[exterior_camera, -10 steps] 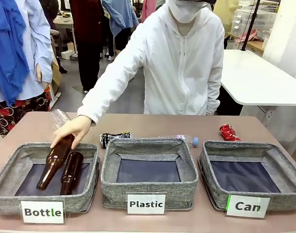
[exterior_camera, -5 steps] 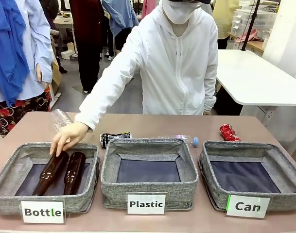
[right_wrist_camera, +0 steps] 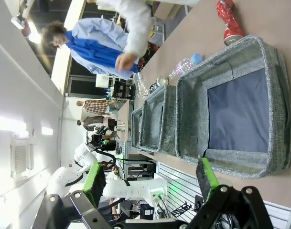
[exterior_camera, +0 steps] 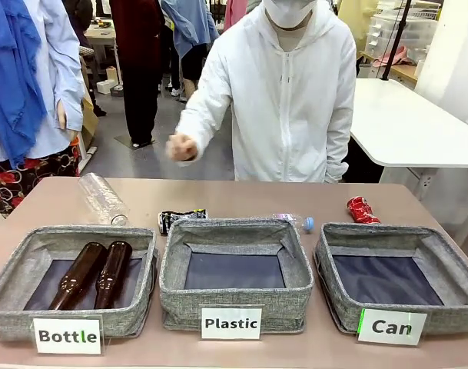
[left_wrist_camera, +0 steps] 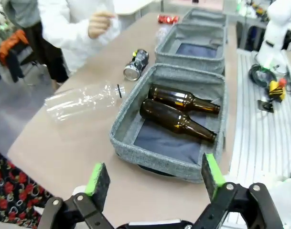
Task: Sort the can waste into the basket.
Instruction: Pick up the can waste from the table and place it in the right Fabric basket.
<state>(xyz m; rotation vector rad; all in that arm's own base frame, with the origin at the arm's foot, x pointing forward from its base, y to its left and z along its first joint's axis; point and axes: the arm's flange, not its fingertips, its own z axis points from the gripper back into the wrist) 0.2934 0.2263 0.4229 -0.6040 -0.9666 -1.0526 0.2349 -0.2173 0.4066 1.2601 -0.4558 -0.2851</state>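
A crushed red can (exterior_camera: 362, 209) lies on the table behind the grey basket labelled "Can" (exterior_camera: 449, 270), which holds nothing. The same red can (right_wrist_camera: 229, 18) and basket (right_wrist_camera: 274, 114) show in the right wrist view, where my right gripper (right_wrist_camera: 150, 179) stands open, well back from the basket's near wall. A crushed dark can (exterior_camera: 180, 220) lies behind the gap between the other two baskets; the left wrist view shows this dark can (left_wrist_camera: 136, 65) too. My left gripper (left_wrist_camera: 155, 175) is open at the table's left end, to the left of the "Bottle" basket (left_wrist_camera: 127, 112).
The "Bottle" basket (exterior_camera: 18, 265) holds two brown bottles (exterior_camera: 95, 273). The "Plastic" basket (exterior_camera: 172, 269) sits in the middle. A clear plastic bottle (exterior_camera: 101, 198) lies at the back left, another (exterior_camera: 293, 220) behind the middle basket. The person's hand (exterior_camera: 180, 147) is raised over the far edge.
The person let go of a brown bottle, which now lies flat in the "Bottle" basket beside the other one, and drew the hand back up. The left gripper has moved a little; the right has not moved.
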